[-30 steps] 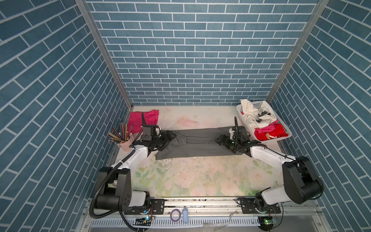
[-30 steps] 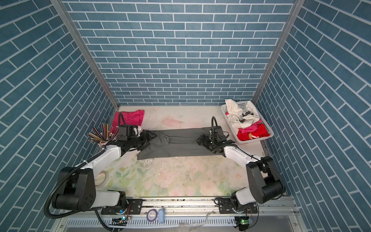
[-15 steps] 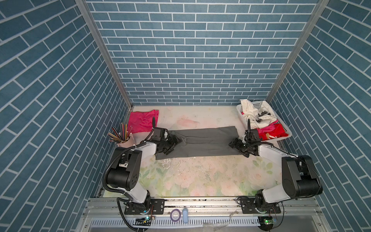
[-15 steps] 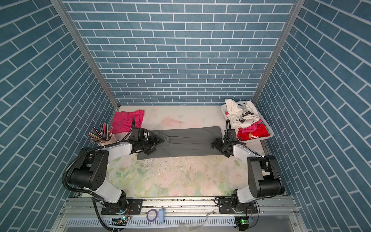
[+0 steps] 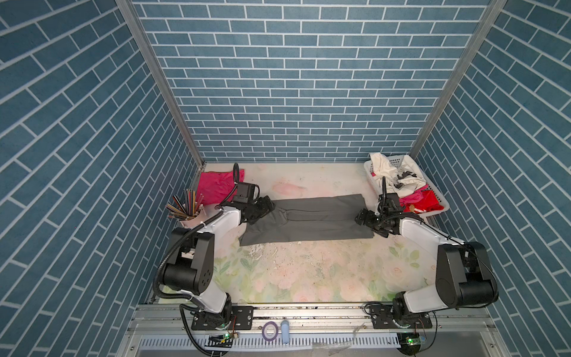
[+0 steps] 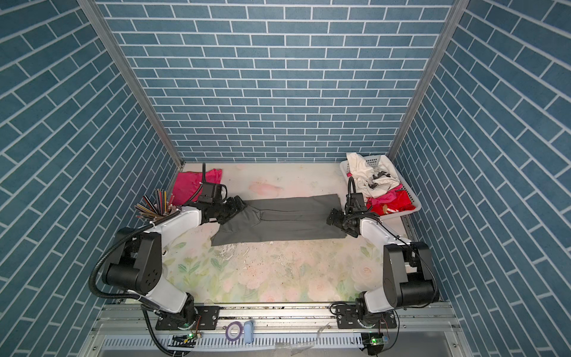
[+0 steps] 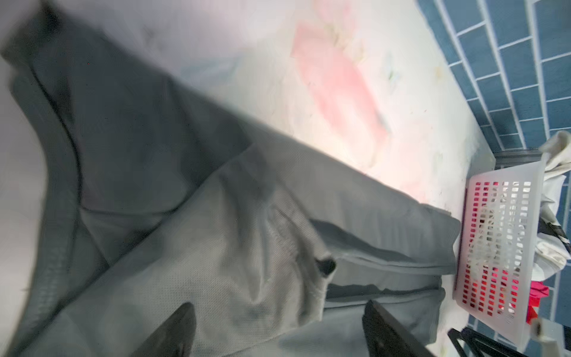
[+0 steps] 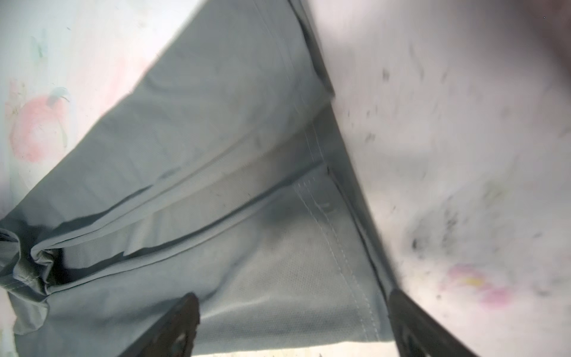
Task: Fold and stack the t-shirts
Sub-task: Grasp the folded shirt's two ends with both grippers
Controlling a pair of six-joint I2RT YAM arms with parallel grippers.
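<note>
- Grey shirt [image 5: 309, 221] lying mid-surface [image 5: 309, 278] as a long strip, sides folded in; crosswise folds apparently not yet made.
- Pink shirt [image 5: 216, 185] seemingly folded, in the far left corner, well apart; no stack yet.
- White and red cloth heaped in basket [image 7: 500, 244]; more shirts or not, unclear.
- Left pincer [image 5: 266, 206] spread wide over the strip's bunched end, gripping nothing.
- Right pincer [image 5: 364, 218] likewise wide at the opposite hem, empty.
- Wrist views blurred, fingertips cut off at the frame edge; contact with cloth impossible to judge.
</note>
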